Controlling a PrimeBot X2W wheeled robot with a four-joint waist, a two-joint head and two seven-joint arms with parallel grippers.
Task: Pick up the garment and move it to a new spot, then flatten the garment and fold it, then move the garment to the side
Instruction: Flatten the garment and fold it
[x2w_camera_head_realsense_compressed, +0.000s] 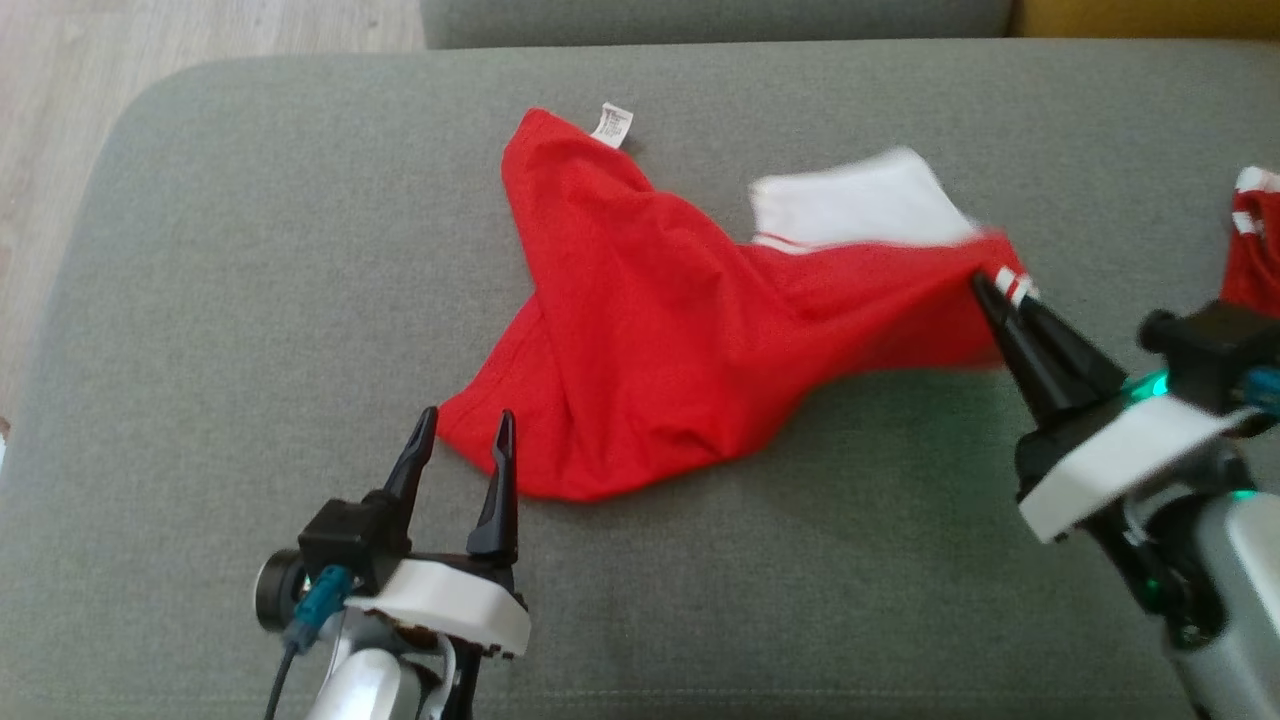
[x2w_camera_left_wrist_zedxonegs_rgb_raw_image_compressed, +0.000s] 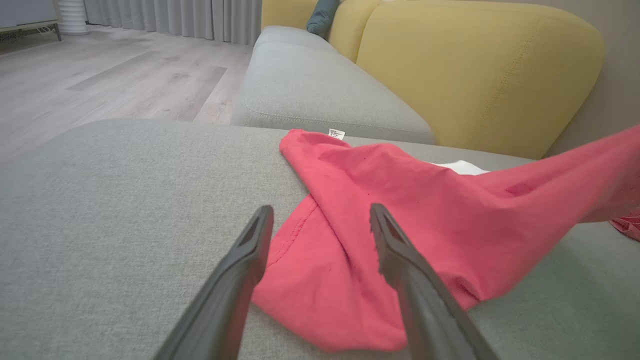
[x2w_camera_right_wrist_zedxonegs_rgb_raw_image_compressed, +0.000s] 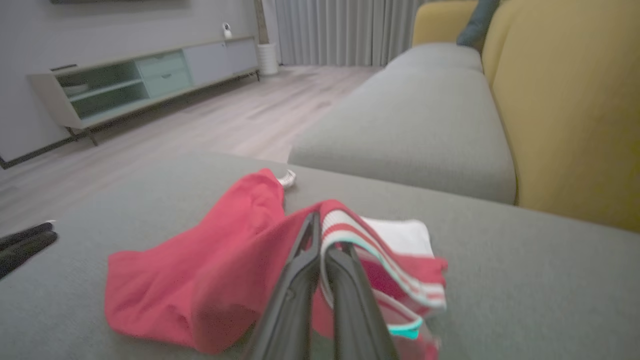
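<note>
Heaped loosely on the grey sofa cushion: the red garment, hem at the near left, white label at the far edge, white panel turned out toward the right. Pinched at its red-and-white striped cuff by the right gripper, jaws pressed flat together on the fabric. Cloth drawn taut from that cuff back down to the heap. Same clamp seen from the right wrist view: right gripper narrow, striped band draped over the fingertips, red cloth trailing down to the left.

Just short of the hem: the left gripper, jaws spread wide, nothing between them. From the left wrist view, hem edge framed between its two fingers; touching the cloth or not, cannot tell.

At the right edge of the head view, a second red piece with white stripes. Joined to the garment or not, cannot tell.

Beyond the cushion: another grey seat, a yellow backrest, pale wood floor. Against the far wall, a low cabinet: open shelf compartments at its left end, closed fronts to the right. In the upper open compartment, a pale shape, too blurred to name.
</note>
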